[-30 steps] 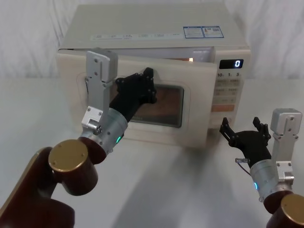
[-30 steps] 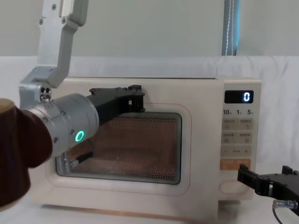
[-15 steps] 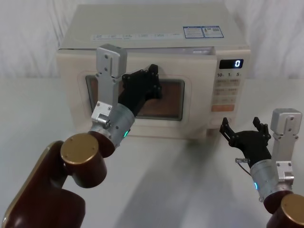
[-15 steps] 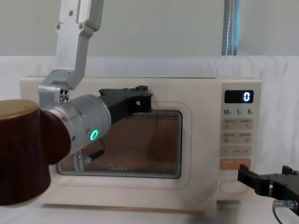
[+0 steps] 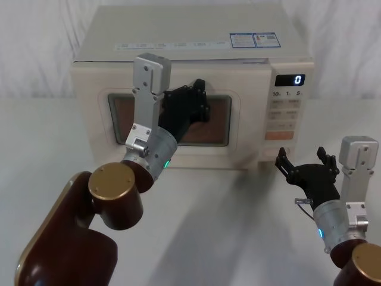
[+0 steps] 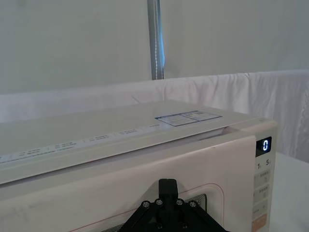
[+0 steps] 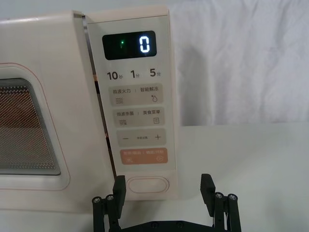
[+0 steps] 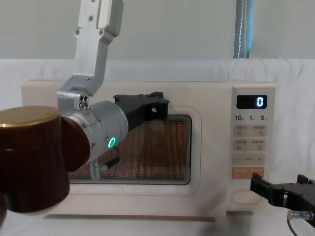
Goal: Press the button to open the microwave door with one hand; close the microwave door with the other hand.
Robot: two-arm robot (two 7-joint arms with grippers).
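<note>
The cream microwave door (image 5: 172, 83) with its dark window is still slightly ajar. My left gripper (image 5: 199, 98) is shut, its black tip resting on the door's upper frame above the window (image 8: 160, 105). In the left wrist view the same tip (image 6: 167, 186) touches the door (image 6: 145, 179). My right gripper (image 5: 300, 158) hovers open low in front of the control panel. The wide cream button (image 7: 147, 185) sits just beyond its spread fingers (image 7: 119, 188) without touching them, and shows at the panel's bottom (image 8: 244, 196).
The display (image 7: 130, 46) reads 0. An orange key (image 7: 144, 156) and small cream keys sit above the button. The microwave stands on a white table (image 5: 238, 226) with open room in front. White cloth hangs behind.
The door has swung from wider ajar to nearly shut as my left gripper pushed it toward the oven. The inside light no longer shows. My right gripper has not moved.
</note>
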